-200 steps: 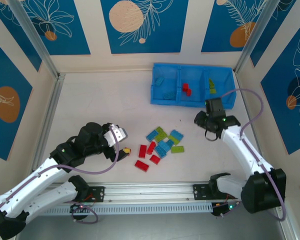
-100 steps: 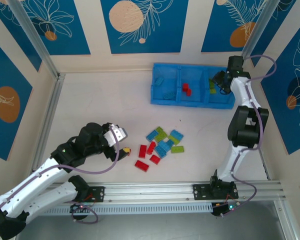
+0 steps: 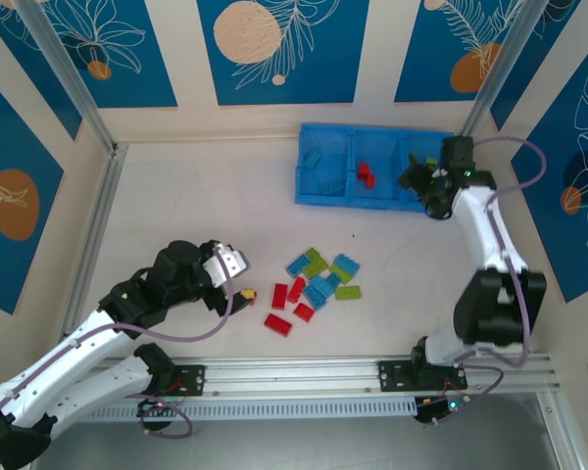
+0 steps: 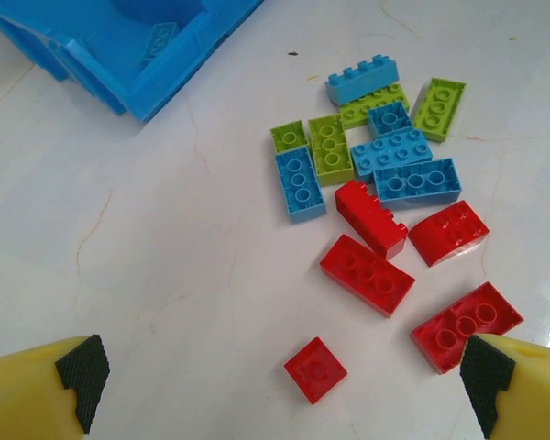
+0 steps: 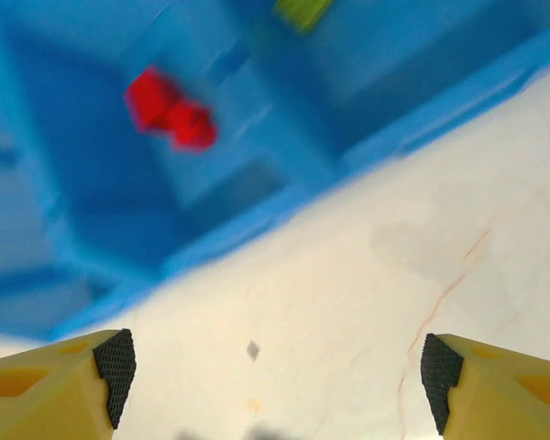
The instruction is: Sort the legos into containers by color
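So, my right gripper (image 5: 277,378): my fingers are spread wide apart and there is nothing between them.
Where it is: up by the near wall of the blue tray (image 3: 372,129), at the end with the right box.
My left gripper (image 4: 282,383): spread wide too, and holding nothing. It hangs high over the table (image 3: 196,196), just beside the pile.
Left box, seen from the top: two light blue bricks (image 3: 314,160) lie inside.
Middle box: red bricks (image 3: 365,174) are in there, two I think.
Right box: lime green bricks (image 3: 415,172) are in it. My own arm hides part of this box, so I cannot count them.
Pile (image 4: 385,183): about five red, five blue and four green bricks lie close together on the table. Some are touching. They are well apart from the tray.
Done so far: a few bricks of each colour sit in their own box, and I see no colour in the wrong box.
Left to do: most of the job, I think, because the pile has far more bricks than the tray.
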